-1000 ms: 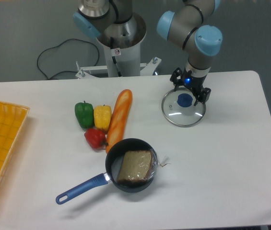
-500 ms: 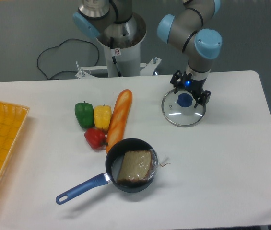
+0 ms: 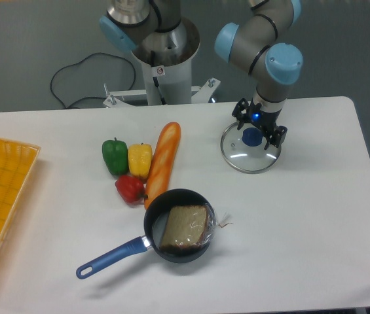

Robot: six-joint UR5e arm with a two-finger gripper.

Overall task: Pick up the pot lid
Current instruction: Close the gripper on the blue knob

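The gripper [image 3: 260,122] reaches in from the top right, its two fingers apart on either side of an open gap. It hangs over the far part of the pot lid [image 3: 249,161], a round clear lid with a grey rim lying flat on the white table. The lid's blue knob [image 3: 253,137] shows just below the fingertips in the view, and nothing is held. Part of the lid's far right side is hidden by the gripper; the height of the fingertips above the knob is hard to judge.
A black pan [image 3: 213,243] with a blue handle holds a brown wrapped item. To its upper left are a long orange loaf [image 3: 164,157], a yellow pepper [image 3: 140,159], a green pepper [image 3: 114,157] and a red one [image 3: 130,188]. A yellow crate [image 3: 4,176] stands at the left edge.
The gripper has shifted and turned slightly above the lid, its fingers staying apart. The lid and the other objects have not moved.
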